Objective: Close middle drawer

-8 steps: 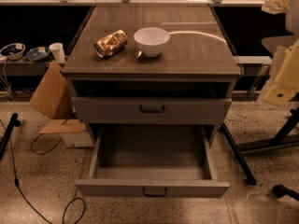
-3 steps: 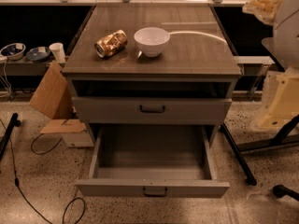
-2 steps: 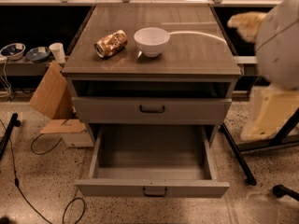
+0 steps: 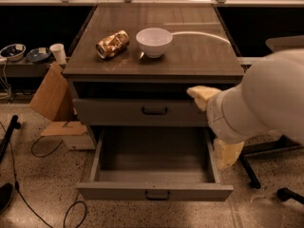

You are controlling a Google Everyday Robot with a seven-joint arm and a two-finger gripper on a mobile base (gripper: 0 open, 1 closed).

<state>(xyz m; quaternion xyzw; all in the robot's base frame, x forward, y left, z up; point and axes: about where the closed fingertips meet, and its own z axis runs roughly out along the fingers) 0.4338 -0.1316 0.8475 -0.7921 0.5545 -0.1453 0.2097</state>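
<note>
Hand sits at the right end of the upper drawer, level with its front. It's a cream-coloured thing poking out from behind the big white arm, which blocks most of it, but I can tell it's wide open and not holding anything.

Counting: two drawers visible. The upper one has the taller front and wider handle and looks nearly pushed in. The middle drawer is below it, pulled way out toward the camera, nothing inside, with a small dark handle at the centre of its low front.

On the brown cabinet surface there's one crushed gold can lying on its side and one white bowl upright just to the can's right, close but not touching.

Room-wise: speckled floor with black cables, cardboard leaning at the cabinet's left, and a low shelf with one paper cup and two small dishes.
</note>
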